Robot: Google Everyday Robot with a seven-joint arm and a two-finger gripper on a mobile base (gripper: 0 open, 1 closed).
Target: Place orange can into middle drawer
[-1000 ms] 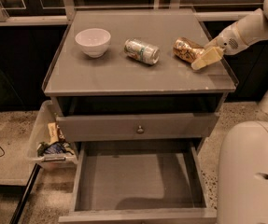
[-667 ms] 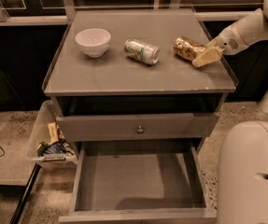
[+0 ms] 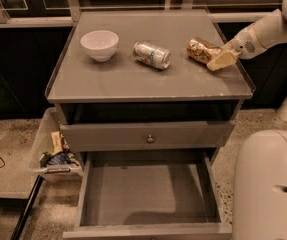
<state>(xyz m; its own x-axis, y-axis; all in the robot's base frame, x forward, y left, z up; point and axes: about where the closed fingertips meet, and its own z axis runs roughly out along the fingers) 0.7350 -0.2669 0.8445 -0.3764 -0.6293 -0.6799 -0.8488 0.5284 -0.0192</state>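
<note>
Bench (image 3: pixel 133 81) with open drawer (image 3: pixel 143 194), one camera view. Against the two earlier frames little has visibly moved: the end effector (image 3: pixel 222 60) has closed but stays at the right rear of the bench top, against the right end of the orange can (image 3: pixel 201 49), and the can has shifted slightly.

No brand or writing can be read on either can; the print shows only as patches of colour.

The orange can lies on its side on the bench top, near the right edge. It is shiny golden-orange with dark brown patches, its long axis running roughly left to right. The pale end effector touches its right end; it is closed, but whether it grips the can cannot be told. The white arm (image 3: pixel 263 31) enters from the upper right.

To the left lie a silver-and-green can (image 3: pixel 152 55), also on its side, and a white bowl (image 3: pixel 99 44), upright. Below the top sits a closed drawer front (image 3: pixel 183 134) with a round knob (image 3: pixel 150 139). Beneath it the drawer is pulled out, its flat grey floor bare. A bin (image 3: pixel 45 134) of packets stands on the floor at the left.
</note>
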